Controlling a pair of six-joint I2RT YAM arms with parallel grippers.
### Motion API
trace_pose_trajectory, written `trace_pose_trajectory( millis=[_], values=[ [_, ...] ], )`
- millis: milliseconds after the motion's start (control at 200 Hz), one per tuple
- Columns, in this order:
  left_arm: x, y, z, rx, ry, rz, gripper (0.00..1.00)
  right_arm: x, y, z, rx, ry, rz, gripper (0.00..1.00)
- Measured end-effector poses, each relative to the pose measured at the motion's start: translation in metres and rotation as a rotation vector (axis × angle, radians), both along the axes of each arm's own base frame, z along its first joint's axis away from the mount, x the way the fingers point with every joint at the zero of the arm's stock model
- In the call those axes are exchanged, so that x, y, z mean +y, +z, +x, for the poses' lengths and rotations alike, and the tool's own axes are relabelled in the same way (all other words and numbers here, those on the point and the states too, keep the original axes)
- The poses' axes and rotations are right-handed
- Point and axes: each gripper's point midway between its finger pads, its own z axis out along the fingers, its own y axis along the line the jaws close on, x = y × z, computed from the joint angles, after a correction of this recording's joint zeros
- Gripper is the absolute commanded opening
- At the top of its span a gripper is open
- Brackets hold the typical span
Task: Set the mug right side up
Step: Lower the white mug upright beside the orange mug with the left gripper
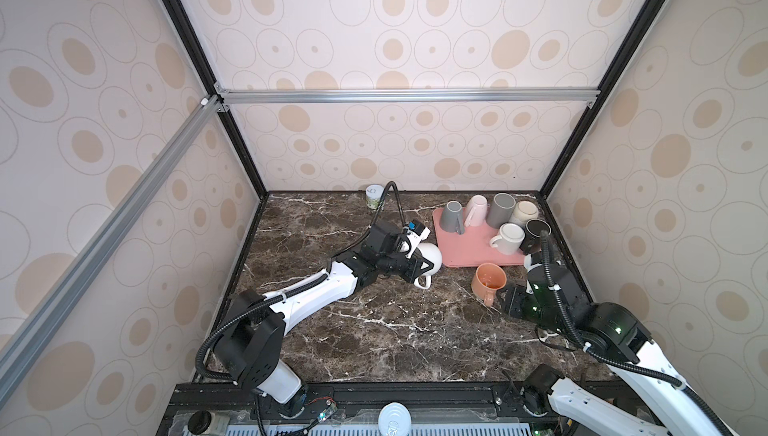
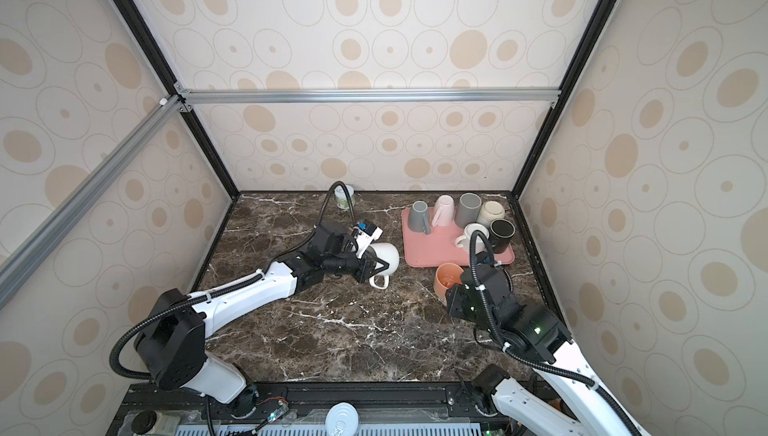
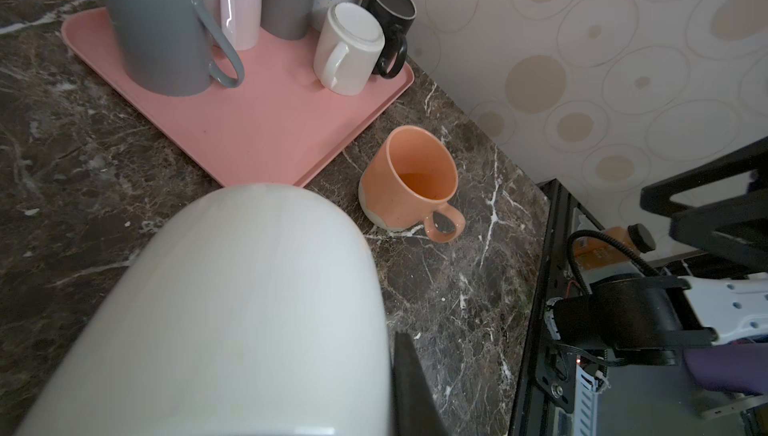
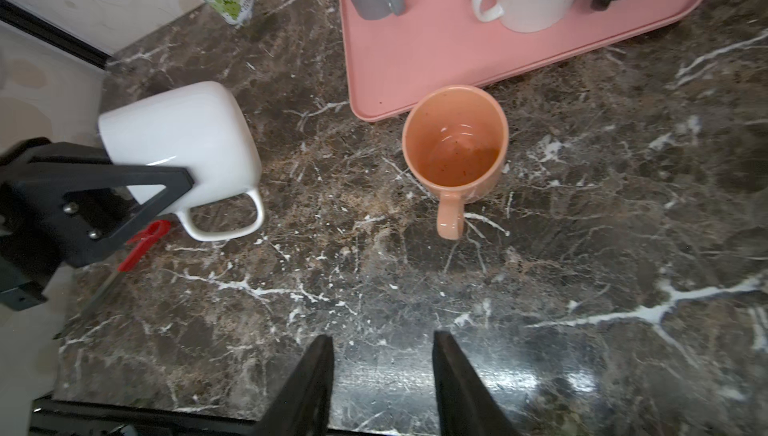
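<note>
You have soft, even, fairly bright light in both top views. The patterned wall (image 1: 395, 18) washes pale in the upper half of the frame, and shadows on the marble tabletop (image 1: 395, 330) stay faint. The wide lens splays the black corner posts (image 1: 178, 18) toward the upper corners. In the left wrist view the white mug (image 3: 232, 309), nearest the lens, is blurred. In the right wrist view pale glare streaks the tabletop nearest the lens.

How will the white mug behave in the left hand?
The white mug looks glazed, so it may slip in the left hand pinching its wall. Thick-looking ceramic: probably heavy, chippable on the marble table. Set sideways, it might roll until its handle catches.
</note>
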Motion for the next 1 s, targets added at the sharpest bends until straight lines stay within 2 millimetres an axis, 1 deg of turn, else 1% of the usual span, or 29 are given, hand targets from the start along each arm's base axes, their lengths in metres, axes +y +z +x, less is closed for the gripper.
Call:
trace_pose_trajectory(
  millis=[140,245,395,550,640,765,870,1000],
  values=[
    [-0.016,-0.022,-0.009,-0.016,-0.029,0.098,0.00,-0.007,0.003,0.010,0.033,-0.028,-0.099,0.46],
    [-0.028,-0.040,-0.018,-0.007,-0.060,0.164,0.00,-0.012,-0.003,0.017,0.062,-0.052,-0.150,0.46],
    [-0.047,-0.060,-0.029,0.005,-0.104,0.219,0.00,-0.032,-0.007,0.024,0.086,-0.130,-0.155,0.46],
    [-0.073,-0.077,-0.036,0.016,-0.143,0.254,0.00,-0.054,-0.013,0.025,0.113,-0.207,-0.138,0.46],
    [-0.086,-0.086,-0.035,0.014,-0.147,0.277,0.00,-0.061,-0.017,0.024,0.128,-0.228,-0.131,0.46],
    [-0.096,-0.092,-0.027,0.002,-0.129,0.309,0.00,-0.068,-0.022,0.024,0.146,-0.249,-0.113,0.46],
    [-0.100,-0.093,-0.021,-0.003,-0.116,0.328,0.02,-0.070,-0.028,0.025,0.158,-0.249,-0.101,0.46],
    [-0.102,-0.097,-0.015,-0.005,-0.100,0.355,0.04,-0.069,-0.034,0.028,0.172,-0.240,-0.085,0.46]
  ],
)
